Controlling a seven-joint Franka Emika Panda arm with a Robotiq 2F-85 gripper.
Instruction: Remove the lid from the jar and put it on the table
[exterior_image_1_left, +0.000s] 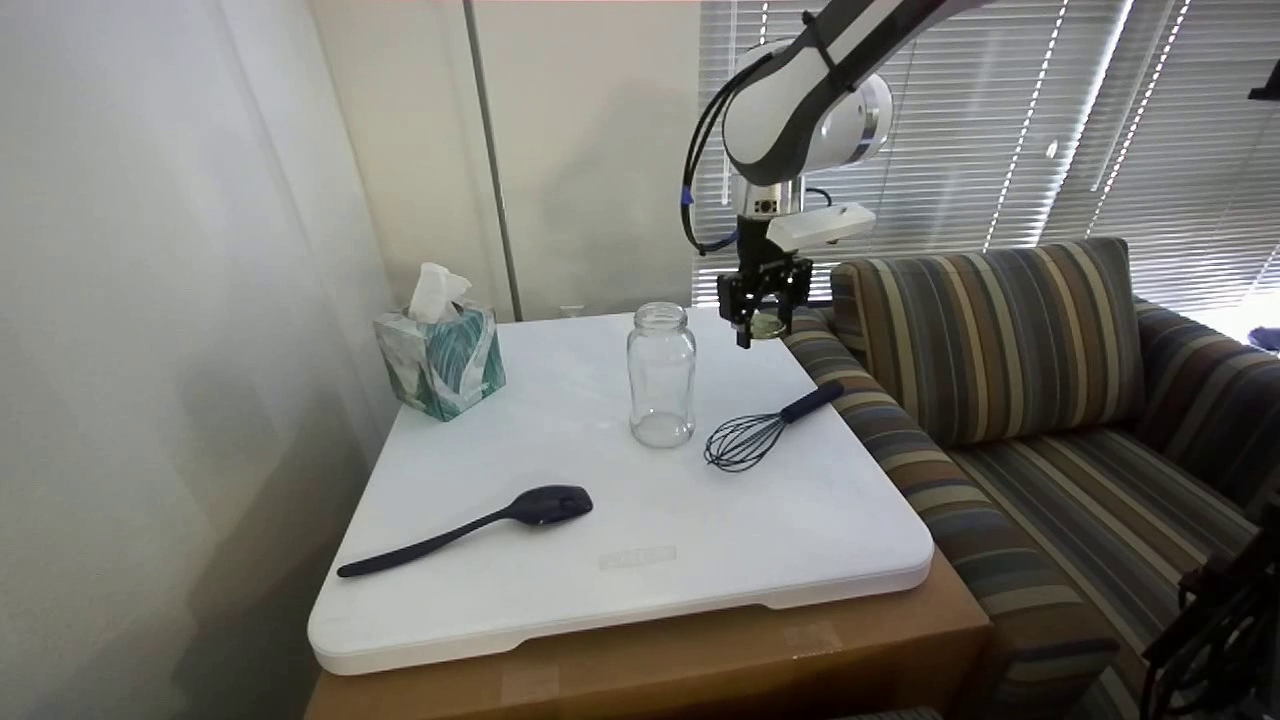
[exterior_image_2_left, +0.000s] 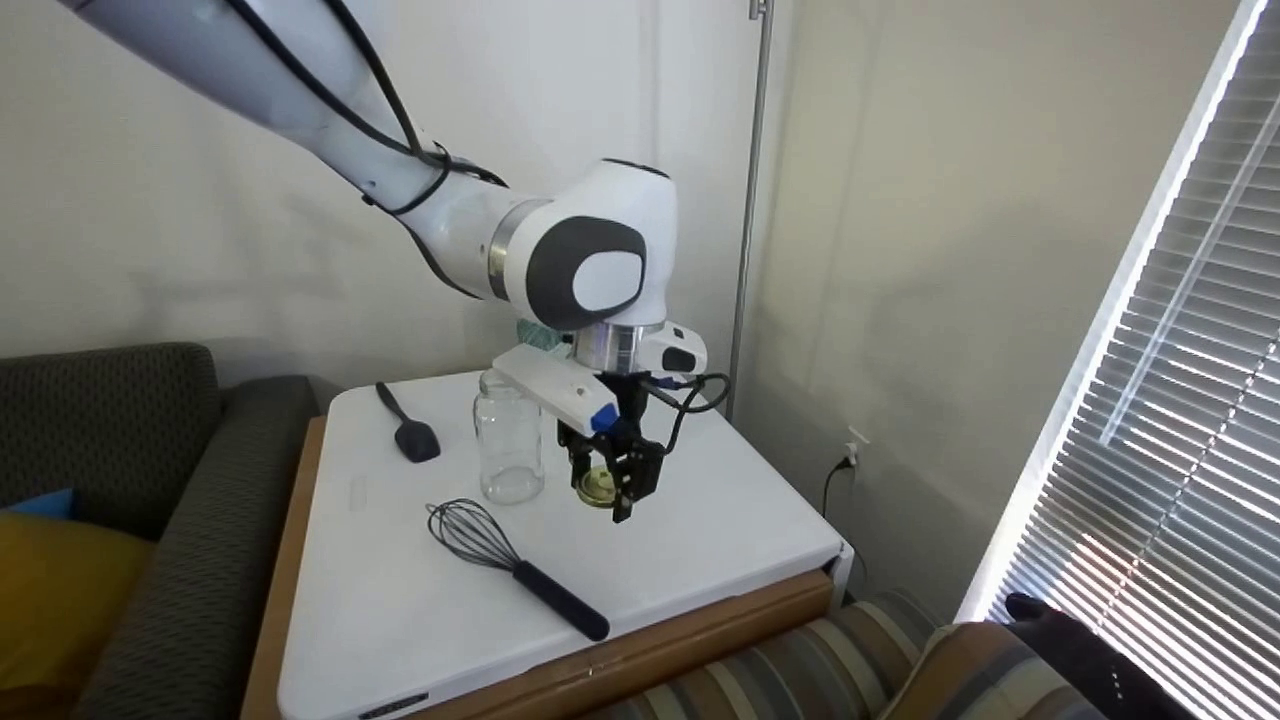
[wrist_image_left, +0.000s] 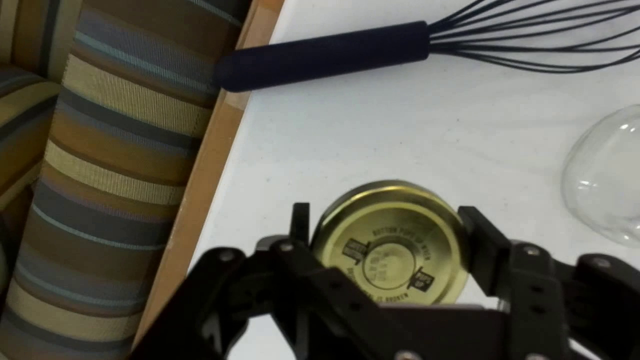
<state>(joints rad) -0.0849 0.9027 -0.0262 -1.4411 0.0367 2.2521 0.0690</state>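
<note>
The striped sofa (exterior_image_1_left: 1080, 480) is the biggest thing, off to the left of the jaws in the wrist view. The white counter (exterior_image_1_left: 560, 420) spreads out below the jaws.

Well apart from the jaws, past the jar, the tissue box (exterior_image_1_left: 445, 362) has one white tissue (exterior_image_1_left: 436, 295) poking from its top; any others are hidden. The clear jar (exterior_image_1_left: 661, 380) stands upright near the jaws, not touching them, its mouth open and nothing to be seen inside. Being glass, it could chip if the jaws swung into it.

The dark spoon (exterior_image_1_left: 535, 508) lies on the far side of the jar from the jaws. The whisk (wrist_image_left: 325, 57) is nearer, above the jaws in the wrist view.

Smallest is the lid (wrist_image_left: 390, 262), off the jar and clamped by its rim between the jaws, printed face up. It looks clear of the counter, though how high I can't fairly judge. It should be light and stiff, thin metal I'd guess, and the smooth rim may slip or turn in a loose hold. Opposite sides of the rim, where the jaws sit, seem the right place. I'd lower it flat onto the counter before parting the jaws.
</note>
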